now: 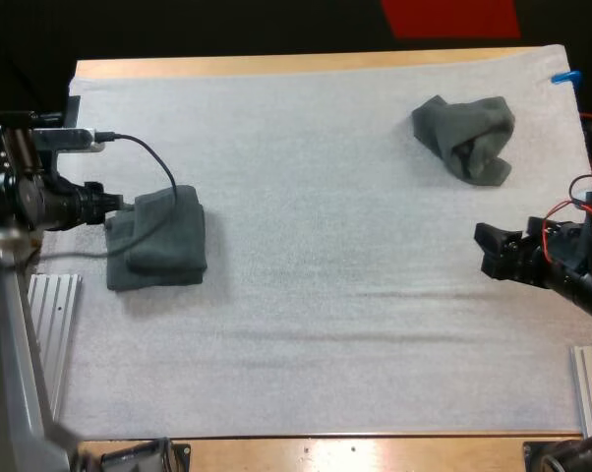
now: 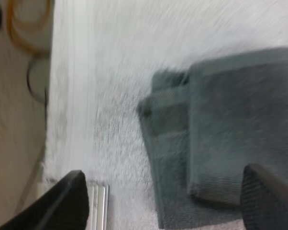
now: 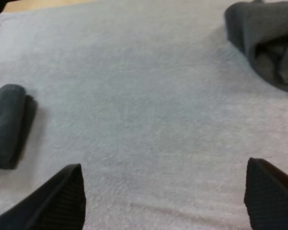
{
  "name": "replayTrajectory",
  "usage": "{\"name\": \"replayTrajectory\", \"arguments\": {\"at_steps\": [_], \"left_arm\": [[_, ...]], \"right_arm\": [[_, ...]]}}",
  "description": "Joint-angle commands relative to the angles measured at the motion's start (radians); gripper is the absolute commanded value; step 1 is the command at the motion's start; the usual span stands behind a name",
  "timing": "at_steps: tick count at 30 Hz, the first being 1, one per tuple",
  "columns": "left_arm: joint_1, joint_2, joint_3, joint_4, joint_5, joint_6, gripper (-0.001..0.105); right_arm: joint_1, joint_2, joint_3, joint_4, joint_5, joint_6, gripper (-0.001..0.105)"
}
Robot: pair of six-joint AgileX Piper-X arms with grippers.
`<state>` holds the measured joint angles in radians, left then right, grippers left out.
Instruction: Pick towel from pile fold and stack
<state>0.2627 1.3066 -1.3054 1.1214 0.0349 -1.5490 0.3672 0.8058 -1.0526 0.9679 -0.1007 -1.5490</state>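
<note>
With the jaws of your left gripper (image 2: 163, 171) and right gripper (image 3: 163, 167) both apart and empty, you may pinch only one flap of the crumpled dark grey-green towel (image 1: 465, 138) at the far right and drop it on the white soft mat (image 1: 325, 295) covering the wooden bench (image 1: 276, 65), with a dark room beyond.

Black arms (image 1: 40, 197), a pale grey link (image 1: 11, 354), finely textured black gripper fingers (image 3: 62, 201)

Folded stack (image 1: 156, 239), seemingly two towels, lies left; crumpled towel (image 1: 465, 138) far right.
</note>
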Motion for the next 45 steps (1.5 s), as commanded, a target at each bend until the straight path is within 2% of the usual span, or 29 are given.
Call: {"name": "replayTrajectory", "arguments": {"at_steps": [1, 5, 9, 15, 22, 26, 31, 33, 37, 42, 45], "left_arm": [[-0.030, -0.042, -0.008, 0.005, -0.008, 0.000, 0.064], [-0.124, -0.143, -0.008, 0.024, -0.008, -0.003, 0.064], [-0.232, -0.231, -0.008, 0.054, -0.008, -0.059, 0.064], [-0.336, -0.347, -0.008, 0.049, -0.008, -0.090, 0.064], [-0.350, -0.387, -0.008, 0.085, 0.014, -0.092, 0.064], [-0.350, -0.410, -0.008, 0.133, 0.014, -0.081, 0.064], [-0.350, -0.460, -0.008, 0.145, 0.012, -0.054, 0.064], [-0.350, -0.486, -0.008, 0.145, 0.012, -0.041, 0.064], [-0.350, -0.525, -0.008, 0.145, 0.012, -0.040, 0.064], [-0.350, -0.590, -0.006, 0.171, 0.008, -0.040, 0.064], [-0.350, -0.651, 0.020, 0.167, -0.001, -0.040, 0.064]], "right_arm": [[-0.002, -0.001, 0.000, -0.006, -0.028, -0.001, 0.067], [-0.002, -0.001, 0.000, -0.006, -0.040, -0.001, 0.067], [-0.002, -0.001, 0.000, 0.001, -0.040, -0.001, 0.067], [-0.004, 0.004, 0.000, 0.000, -0.008, -0.032, 0.067], [-0.028, 0.068, 0.000, 0.002, 0.040, -0.080, 0.067], [-0.118, 0.080, 0.000, 0.015, 0.040, -0.122, 0.067], [-0.263, 0.052, -0.002, 0.097, 0.040, -0.203, 0.067], [-0.318, 0.019, -0.002, 0.137, 0.047, -0.227, 0.067], [-0.342, -0.055, -0.002, 0.143, 0.079, -0.236, 0.067], [-0.342, -0.218, -0.002, 0.170, 0.214, -0.274, 0.067], [-0.342, -0.313, -0.002, 0.182, 0.246, -0.274, 0.067]]}}
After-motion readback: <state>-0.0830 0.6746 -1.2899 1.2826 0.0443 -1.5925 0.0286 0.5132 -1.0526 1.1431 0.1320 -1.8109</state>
